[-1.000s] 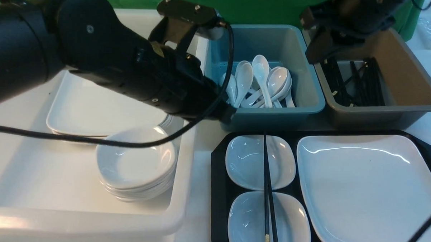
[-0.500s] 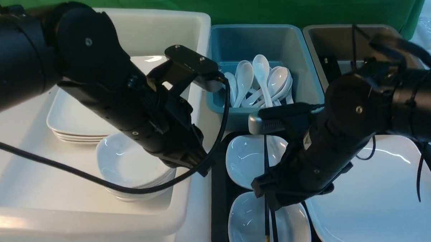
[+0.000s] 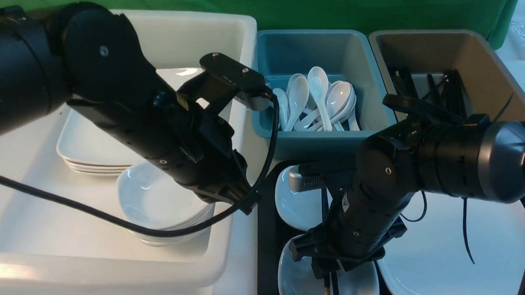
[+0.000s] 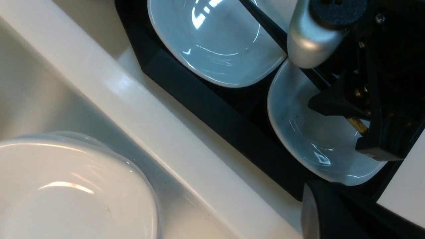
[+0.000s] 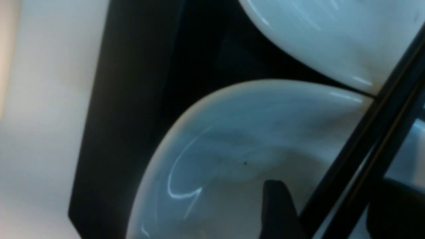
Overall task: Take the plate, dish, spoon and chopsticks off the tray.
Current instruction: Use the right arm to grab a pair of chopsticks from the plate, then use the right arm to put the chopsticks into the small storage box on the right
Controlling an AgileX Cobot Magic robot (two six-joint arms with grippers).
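Down at the near end of the tray (image 3: 265,234), the right gripper (image 3: 330,271) has arrived. A second ago it was up over the brown bin (image 3: 482,61) with its jaws together; now it has swung low and spread them wide. The right wrist view shows one finger (image 5: 279,205) on each side of the chopsticks (image 5: 375,139), with a clear gap, so nothing is gripped yet. That looks like one delivery done and the next pick lined up, and closing on the pair should be the move to come.

The chopsticks are two thin black sticks, side by side, bridging the far dish (image 3: 290,203) and the near dish (image 3: 293,286), with their gold-banded ends poking out toward the robot. Slim, glossy and perched on rims, they could roll or scissor when squeezed. The big square plate (image 3: 436,255) sits on the tray's right side. No spoon shows on the tray, though white spoons (image 3: 319,97) lie in the teal bin (image 3: 314,139). The left gripper (image 3: 242,199) is closed and empty, hanging by the right wall of the white tub (image 3: 118,266).
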